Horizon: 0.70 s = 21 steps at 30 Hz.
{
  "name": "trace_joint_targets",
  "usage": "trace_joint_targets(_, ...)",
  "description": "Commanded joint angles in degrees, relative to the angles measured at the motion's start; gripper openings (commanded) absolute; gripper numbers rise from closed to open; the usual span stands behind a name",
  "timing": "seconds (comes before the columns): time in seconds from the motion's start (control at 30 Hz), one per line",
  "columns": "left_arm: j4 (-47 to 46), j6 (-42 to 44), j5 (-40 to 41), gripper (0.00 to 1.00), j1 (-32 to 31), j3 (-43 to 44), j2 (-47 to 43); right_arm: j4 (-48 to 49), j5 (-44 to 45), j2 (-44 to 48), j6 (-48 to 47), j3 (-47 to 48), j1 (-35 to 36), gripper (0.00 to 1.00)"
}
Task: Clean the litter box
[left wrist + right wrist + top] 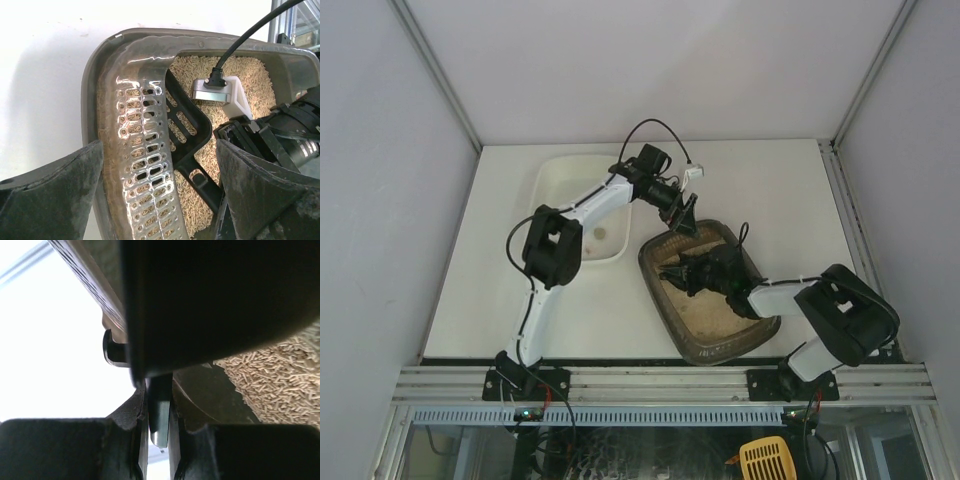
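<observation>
no legible txt, labels, nos.

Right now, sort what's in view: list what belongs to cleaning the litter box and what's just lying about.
For the job:
- litter box
- scoop, held in the shut right hand
- left hand, open over the box's far end
- white tub beside the box, with clumps in it

Lying about:
- yellow slotted thing, at the bottom of the top view

The litter box (716, 352) sits right of the tub (565, 185), scoop (205, 127) inside
</observation>
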<state>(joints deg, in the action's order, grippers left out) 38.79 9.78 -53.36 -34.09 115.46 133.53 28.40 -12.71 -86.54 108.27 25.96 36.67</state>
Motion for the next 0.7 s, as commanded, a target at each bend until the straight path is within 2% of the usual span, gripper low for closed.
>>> trace_joint_targets(0.0, 6.4, 0.2, 4.1, 0.99, -1.2, -4.6, 0.7, 13.6, -14.7, -4.6, -4.6, -4.5, -1.3, 0.00)
trace_joint_targets(0.1, 5.6, 0.2, 4.5, 0.99, -1.3, -5.7, 0.1, 18.0, -21.4, -3.6, -6.0, -7.7, -2.8, 0.00)
trace_joint_targets(0.17, 5.4, 0.2, 4.7, 0.98, -1.2, -6.1, -0.1, 15.7, -24.2, -1.2, -8.1, -9.2, -3.5, 0.00)
trace_joint_targets(0.43, 4.6, 0.3, 5.0, 0.98, -1.3, -8.1, -0.8, -13.4, -24.4, 16.8, -23.4, -7.4, -5.4, 0.00)
trace_joint_targets(0.67, 4.3, 0.2, 5.0, 0.98, -1.3, -8.6, -0.9, -30.2, -26.3, 27.0, -29.0, -8.1, -7.9, 0.00)
